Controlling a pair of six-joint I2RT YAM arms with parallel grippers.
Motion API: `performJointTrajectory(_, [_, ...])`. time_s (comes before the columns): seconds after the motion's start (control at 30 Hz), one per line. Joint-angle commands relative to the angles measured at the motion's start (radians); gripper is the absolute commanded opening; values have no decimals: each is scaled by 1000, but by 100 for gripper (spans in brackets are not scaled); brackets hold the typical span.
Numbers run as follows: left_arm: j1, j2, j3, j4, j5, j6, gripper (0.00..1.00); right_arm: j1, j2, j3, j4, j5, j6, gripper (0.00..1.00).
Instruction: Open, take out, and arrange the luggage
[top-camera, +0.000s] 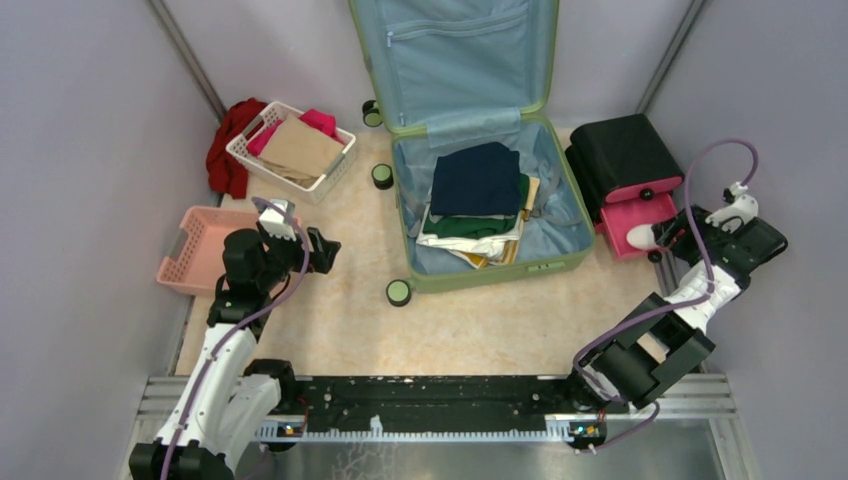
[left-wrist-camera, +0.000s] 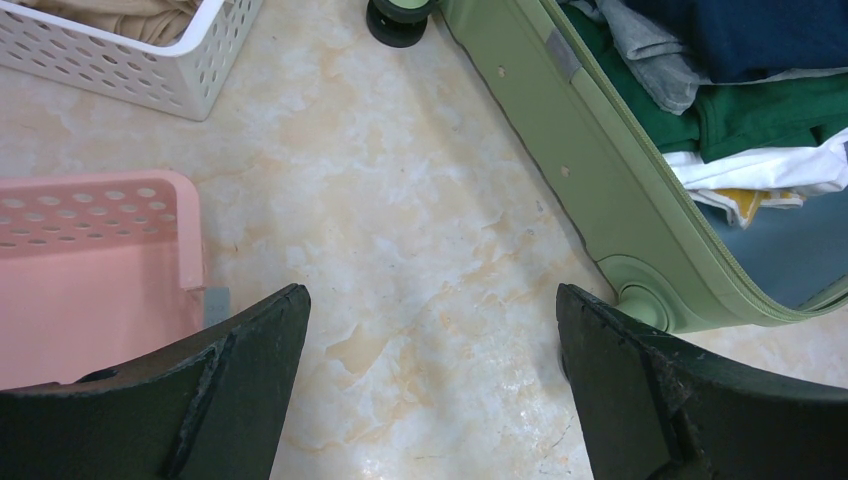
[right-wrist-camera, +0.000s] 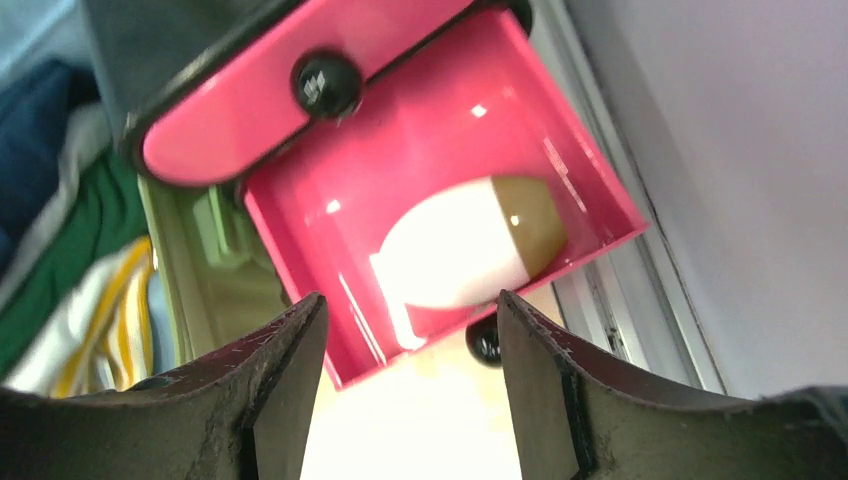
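The sage-green luggage (top-camera: 490, 272) lies open at the back middle. Its lid (top-camera: 450, 50) leans against the wall, showing blue lining. Folded clothes (top-camera: 477, 180) fill the base: navy on top, then green, white and yellow. My left gripper (top-camera: 325, 250) hovers over the floor between the pink basket and the luggage shell (left-wrist-camera: 570, 170); in the left wrist view it (left-wrist-camera: 430, 300) is open wide and empty. My right gripper (top-camera: 662, 240) is open just in front of an open pink drawer (right-wrist-camera: 440, 130). A white-and-brown rounded object (right-wrist-camera: 460, 255) lies loose in that drawer, beyond the fingertips of my right gripper (right-wrist-camera: 410, 310).
A black-and-pink drawer unit (top-camera: 625, 155) stands right of the luggage. At the back left is a white basket (top-camera: 290, 150) with folded clothes, and a red cloth (top-camera: 228, 145) lies beside it. The pink basket (top-camera: 200, 250) sits at the left wall. Caster wheels (top-camera: 398, 292) stick out on the luggage's left side.
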Motion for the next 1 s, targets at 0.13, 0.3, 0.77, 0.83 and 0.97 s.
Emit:
performJointTrajectory(0.13, [-4, -4, 31, 11, 4, 10, 99, -85, 36, 78, -293, -272, -442, 60])
performJointTrajectory(0.3, [-4, -5, 32, 10, 5, 12, 99, -99, 94, 79, -365, -260, -577, 60])
performJointTrajectory(0.77, [-4, 2, 32, 11, 5, 10, 99, -107, 150, 3, -188, -120, -659, 53])
performJointTrajectory(0.83, [-4, 2, 32, 11, 6, 11, 99, -107, 177, 14, -187, -132, -662, 49])
performJointTrajectory(0.97, [-4, 4, 32, 11, 6, 9, 99, -105, 231, 29, -169, -163, -659, 42])
